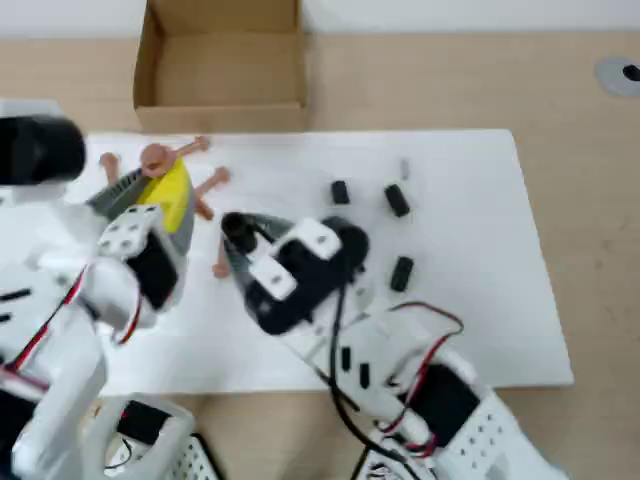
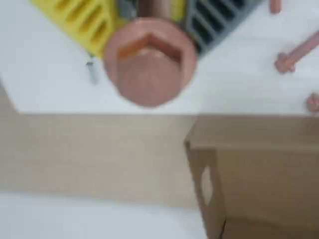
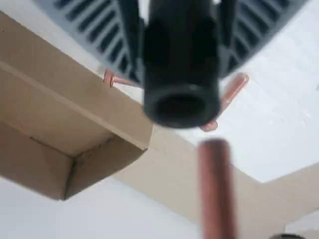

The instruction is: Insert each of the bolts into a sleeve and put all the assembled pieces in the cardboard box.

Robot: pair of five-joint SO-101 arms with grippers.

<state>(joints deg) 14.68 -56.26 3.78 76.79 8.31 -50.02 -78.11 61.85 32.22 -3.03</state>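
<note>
Bolts lie loose on the white sheet that covers the bench. Several are scattered around the left hand, just in front of the cardboard box, and none of them carries a sleeve. Three loose sleeves lie well apart from them, on the right arm's side of the sheet. I judge the task to be at its very start: no assembled piece shows anywhere, and the first pairing is only being lined up.

The left hand is clamped on the held bolt, whose broad hexagon-marked head sits between the yellow and grey jaws. The right hand is clamped on the held sleeve, whose open bore looks empty. In the right wrist view a bolt shank stands near that bore but apart from it, and I cannot tell whether it belongs to the held bolt. Nothing is inserted yet.

The cardboard box stands upright and open at the far edge of the sheet. What shows of its floor is bare cardboard, with nothing in it. Every insertion and every trip to the box remains to be done.
</note>
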